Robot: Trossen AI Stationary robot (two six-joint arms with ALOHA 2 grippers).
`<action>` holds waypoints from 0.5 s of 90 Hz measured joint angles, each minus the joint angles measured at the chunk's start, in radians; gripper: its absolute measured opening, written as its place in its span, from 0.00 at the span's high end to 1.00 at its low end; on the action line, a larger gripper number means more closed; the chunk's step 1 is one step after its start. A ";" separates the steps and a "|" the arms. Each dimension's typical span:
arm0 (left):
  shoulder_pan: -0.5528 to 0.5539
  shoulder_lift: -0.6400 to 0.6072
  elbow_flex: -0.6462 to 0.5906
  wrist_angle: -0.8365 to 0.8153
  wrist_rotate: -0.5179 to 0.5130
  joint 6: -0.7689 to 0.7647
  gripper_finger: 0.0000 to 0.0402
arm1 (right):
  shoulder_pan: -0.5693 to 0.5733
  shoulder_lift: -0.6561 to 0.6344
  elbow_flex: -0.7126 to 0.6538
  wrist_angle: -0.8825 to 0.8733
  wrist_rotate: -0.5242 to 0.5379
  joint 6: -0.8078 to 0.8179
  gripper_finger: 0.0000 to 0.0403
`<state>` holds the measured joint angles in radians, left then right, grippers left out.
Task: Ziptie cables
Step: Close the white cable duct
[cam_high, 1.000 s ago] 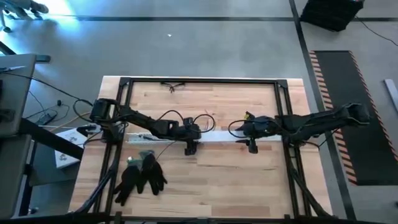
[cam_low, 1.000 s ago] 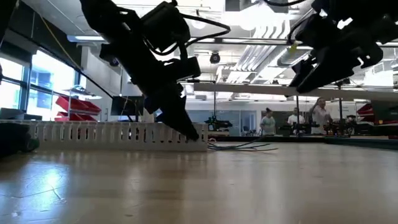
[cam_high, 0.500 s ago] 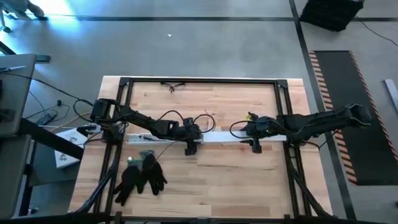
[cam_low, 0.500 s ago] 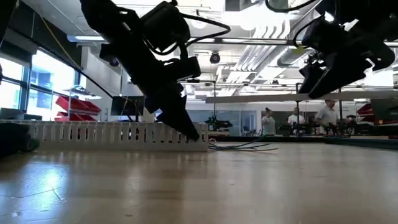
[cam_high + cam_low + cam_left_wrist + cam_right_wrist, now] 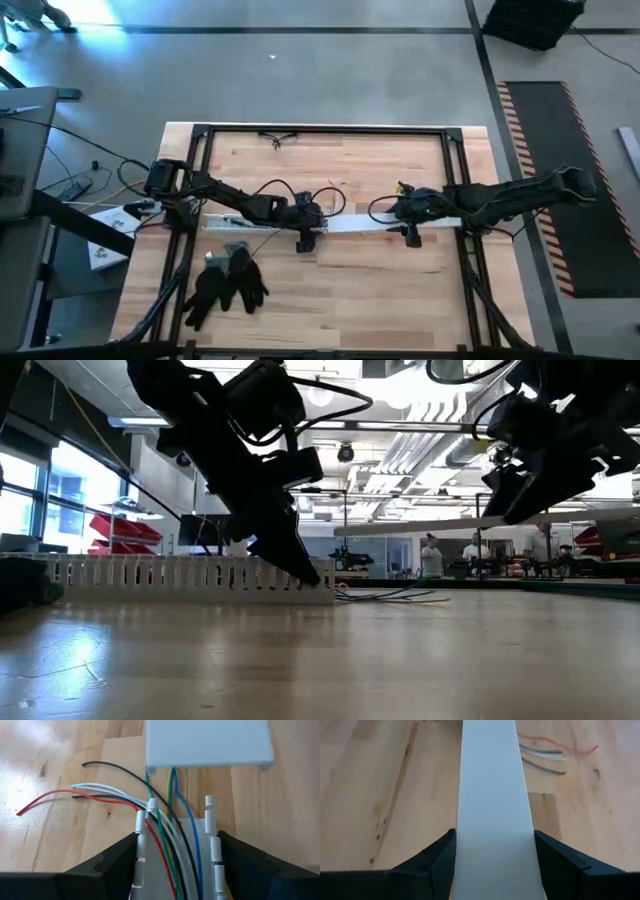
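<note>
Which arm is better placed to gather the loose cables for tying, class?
The left. Its gripper straddles the slotted channel right where the cables run out. The right gripper sits around the flat white cover strip, farther from the wires.

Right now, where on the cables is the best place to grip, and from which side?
Grip the cables where they bunch at the end of the slotted channel, not the splayed tips. Probably from above, gripping across the run: there they lie close and parallel; farther out they fan flat on the table. The left gripper sits at that end; the right gripper holds the white cover.
</note>
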<state>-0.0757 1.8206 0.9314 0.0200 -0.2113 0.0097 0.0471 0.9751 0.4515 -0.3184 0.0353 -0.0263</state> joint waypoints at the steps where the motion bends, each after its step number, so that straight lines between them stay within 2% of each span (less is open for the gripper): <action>1: 0.000 0.000 0.000 0.000 0.000 0.000 0.41 | 0.000 0.005 0.000 0.000 0.006 0.000 0.48; 27: 0.000 0.000 0.000 -0.003 0.000 -0.005 0.41 | 0.000 0.111 -0.001 0.054 0.043 -0.018 0.48; 45: 0.000 0.000 0.000 -0.006 -0.001 -0.006 0.41 | 0.016 0.077 -0.002 0.038 0.046 -0.007 0.48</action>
<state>-0.0757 1.8206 0.9314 0.0135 -0.2119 0.0040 0.0629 1.0517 0.4496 -0.2802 0.0809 -0.0332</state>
